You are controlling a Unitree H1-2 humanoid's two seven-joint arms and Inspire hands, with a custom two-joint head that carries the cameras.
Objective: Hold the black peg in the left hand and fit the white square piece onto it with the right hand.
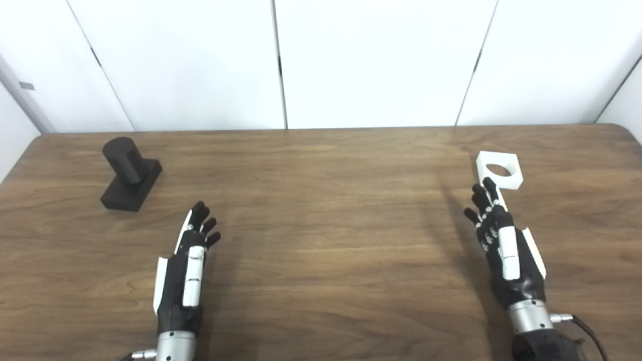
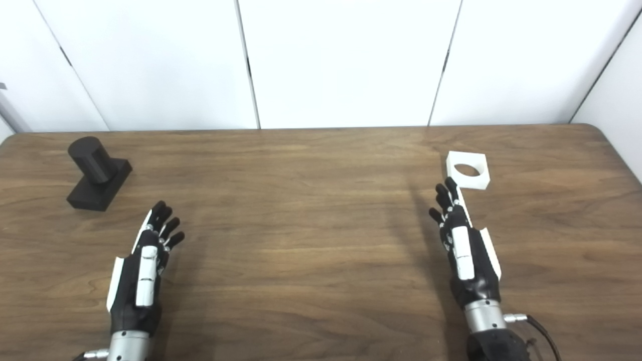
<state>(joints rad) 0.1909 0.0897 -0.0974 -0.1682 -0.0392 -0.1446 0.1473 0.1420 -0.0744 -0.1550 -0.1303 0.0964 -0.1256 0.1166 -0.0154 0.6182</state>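
Brown wood surface [image 1: 321, 240] against white panels. Black peg [image 1: 131, 173] upright, up-left of open left hand [image 1: 184, 271]; white square piece [image 1: 499, 170] just beyond open right hand [image 1: 504, 245] fingertips.

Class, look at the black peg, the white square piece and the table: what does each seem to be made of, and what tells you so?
Black peg: probably matte plastic, dull and uniformly black with no shine. White square piece: probably matte plastic too, plain white with crisp edges and a clean round hole. Table: wood or wood-look laminate, brown with visible grain and a slight sheen.
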